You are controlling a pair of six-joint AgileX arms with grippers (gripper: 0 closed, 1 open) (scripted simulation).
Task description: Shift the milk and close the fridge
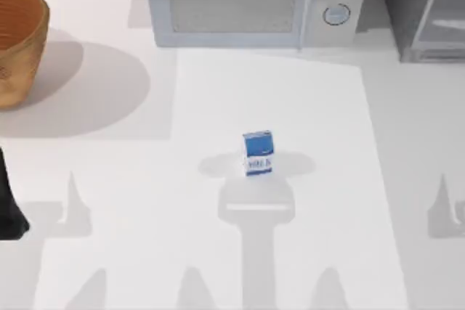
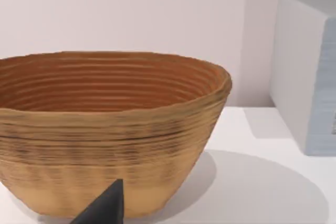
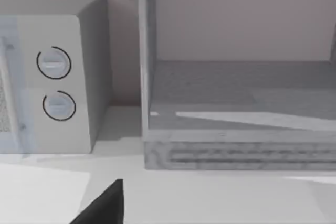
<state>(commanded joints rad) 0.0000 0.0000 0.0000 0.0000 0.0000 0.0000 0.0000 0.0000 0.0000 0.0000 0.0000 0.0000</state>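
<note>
The fridge [image 3: 236, 114], a grey speckled cabinet, stands open directly ahead of the right claw [image 3: 107, 205], its bare interior exposed; its glass door is hard to place from here. Beside it sits the white microwave [image 1: 254, 1], and the woven basket [image 2: 110, 129] fills the space just before the left claw [image 2: 105, 208]. Whether either claw is spread or pressed together cannot be told. The milk [image 1: 258, 153], a small blue-and-white carton, stands upright mid-table [image 1: 109, 179], well apart from both claws. The task looks unstarted; next, probably, one claw must reach and grip the carton.
</note>
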